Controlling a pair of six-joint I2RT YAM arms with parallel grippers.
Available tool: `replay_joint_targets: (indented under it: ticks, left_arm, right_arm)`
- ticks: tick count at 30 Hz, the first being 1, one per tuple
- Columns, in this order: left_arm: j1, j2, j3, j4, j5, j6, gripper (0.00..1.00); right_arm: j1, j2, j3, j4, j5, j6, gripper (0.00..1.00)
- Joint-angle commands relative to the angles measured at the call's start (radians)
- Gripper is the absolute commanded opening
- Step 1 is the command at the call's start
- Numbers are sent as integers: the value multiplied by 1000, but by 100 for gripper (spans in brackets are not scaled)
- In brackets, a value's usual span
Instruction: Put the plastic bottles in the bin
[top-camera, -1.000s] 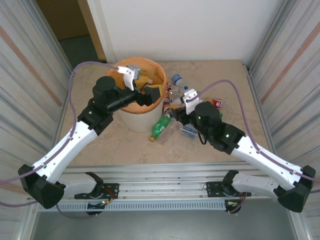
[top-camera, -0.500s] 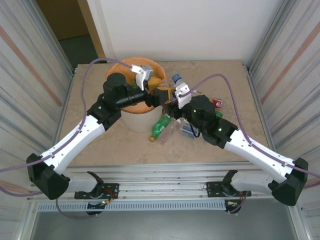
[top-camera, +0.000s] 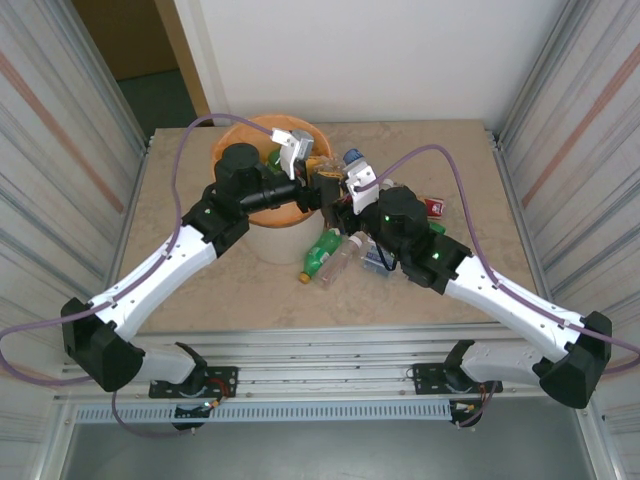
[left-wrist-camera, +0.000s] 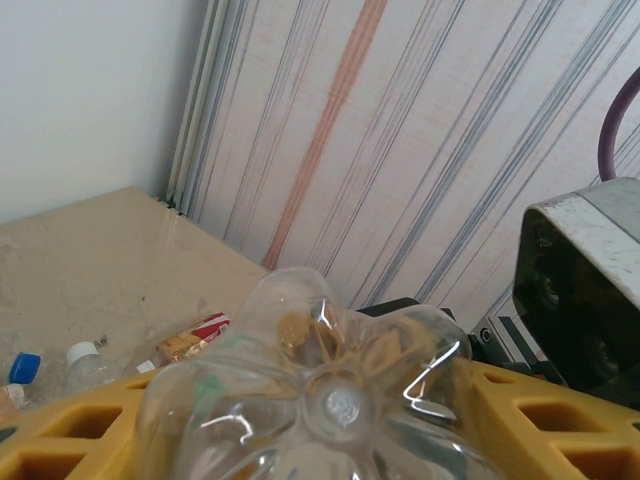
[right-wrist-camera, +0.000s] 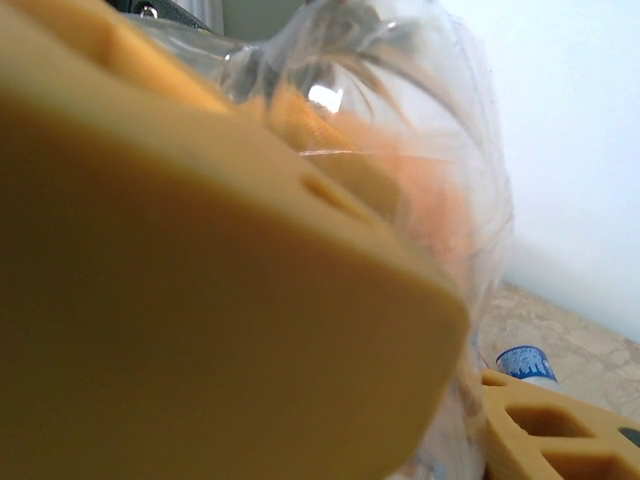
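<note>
Clear petal-based bottle (left-wrist-camera: 330, 410) between yellow fingers (left-wrist-camera: 600, 420)

Pale counter boxed in by ribbed panels

A beige, mottled counter (top-camera: 470, 160) sat under soft, even light. A plain white wall (top-camera: 380, 50) stood at 12 o'clock and ribbed grey panels (top-camera: 50, 150) at 9 and 3 o'clock. A brown door (top-camera: 130, 35) was at 11 o'clock and a slotted aluminium rail (top-camera: 330, 382) at 6 o'clock.

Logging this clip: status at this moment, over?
Right gripper: jaws shut on clear bottle, by the bin rim. Left gripper: jaws around its base, grip unconfirmed. Green bottle lies on the table beside the bin.
</note>
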Motion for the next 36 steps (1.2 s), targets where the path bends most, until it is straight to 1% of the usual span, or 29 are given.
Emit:
replay_joint_targets:
  ticks: [1,4,7,11,15,21,22,31,36]
  left_arm:
    - [-3,-16,29,22,-33,29,27]
    - [6,-36,43,24,-63,56,20]
    - [21,-60,65,15,-94,89,17]
    - [52,-90,90,3,-139,137,16]
    - [104,-115,102,10,-187,169,16]
    - [201,-122,119,12,-197,168,16]
    - [214,-122,118,11,-202,171,16]
    - [336,-87,129,-27,-242,200,15]
    - [364,-38,177,-123,-287,270,16]
  right_arm:
    - [0,-13,24,25,6,4,73]
    - [1,-32,9,21,28,20,98]
    - [1,-59,-4,7,40,37,97]
    - [0,-102,-27,-5,53,59,98]
    - [0,-144,-46,-24,68,81,98]
    - [0,-164,-58,-55,90,102,98]
    - [0,-195,-63,-57,97,104,98]
    - [-1,-199,-91,-73,180,140,98]
    - [-8,-198,-97,-86,198,162,98]
